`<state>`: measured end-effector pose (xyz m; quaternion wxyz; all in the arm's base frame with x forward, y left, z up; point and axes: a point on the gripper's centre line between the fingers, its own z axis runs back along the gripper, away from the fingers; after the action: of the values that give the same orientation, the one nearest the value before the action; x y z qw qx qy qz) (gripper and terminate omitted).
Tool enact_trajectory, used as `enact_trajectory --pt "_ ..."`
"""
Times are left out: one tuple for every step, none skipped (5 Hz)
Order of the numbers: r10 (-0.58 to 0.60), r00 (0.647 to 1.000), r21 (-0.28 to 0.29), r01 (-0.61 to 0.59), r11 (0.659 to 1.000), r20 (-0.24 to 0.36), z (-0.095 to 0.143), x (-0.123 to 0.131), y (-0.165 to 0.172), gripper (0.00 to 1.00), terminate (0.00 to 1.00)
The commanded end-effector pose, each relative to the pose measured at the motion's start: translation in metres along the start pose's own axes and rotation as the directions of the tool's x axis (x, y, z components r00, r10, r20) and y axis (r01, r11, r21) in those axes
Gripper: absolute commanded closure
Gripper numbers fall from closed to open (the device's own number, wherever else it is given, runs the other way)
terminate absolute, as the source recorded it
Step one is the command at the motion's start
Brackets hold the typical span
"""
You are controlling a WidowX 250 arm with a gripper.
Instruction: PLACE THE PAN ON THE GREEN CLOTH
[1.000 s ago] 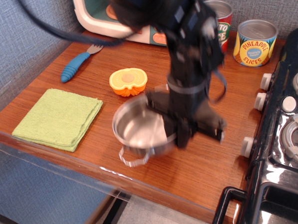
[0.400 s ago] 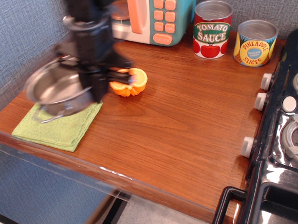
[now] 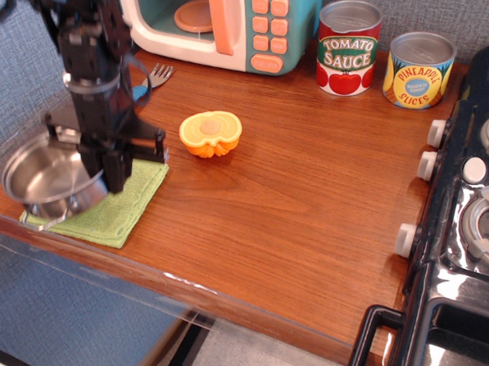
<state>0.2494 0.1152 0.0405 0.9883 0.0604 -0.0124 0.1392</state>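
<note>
The shiny steel pan is at the far left, over the left part of the light green cloth, and hangs a little past the cloth's left edge. I cannot tell whether it rests on the cloth or hovers just above it. My black gripper reaches straight down and is shut on the pan's right rim. One wire loop handle shows at the pan's front left; the other is hidden behind the arm. Most of the cloth is covered by the pan and the gripper.
An orange half lies right of the cloth. A toy microwave, a fork, a tomato sauce can and a pineapple can stand at the back. A black stove borders the right side.
The gripper has carried the pan from the front middle of the table leftwards, over the green cloth. The orange half and the cans have not moved.
</note>
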Motion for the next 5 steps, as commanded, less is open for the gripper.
enact_trajectory --pt "0.006 1.000 0.029 -0.006 1.000 0.026 -0.019 0.009 0.000 1.00 0.00" --pt "-0.021 0.999 0.031 0.019 0.999 0.048 -0.016 0.018 -0.006 1.00 0.00" --pt "-0.042 0.996 0.038 0.039 0.999 0.079 -0.008 0.022 -0.013 1.00 0.00" --pt "-0.030 0.996 0.020 0.028 0.999 0.089 -0.003 0.019 -0.014 0.00 0.00" --pt "0.004 0.993 -0.043 0.001 0.999 0.115 0.006 0.018 -0.015 0.00 0.00"
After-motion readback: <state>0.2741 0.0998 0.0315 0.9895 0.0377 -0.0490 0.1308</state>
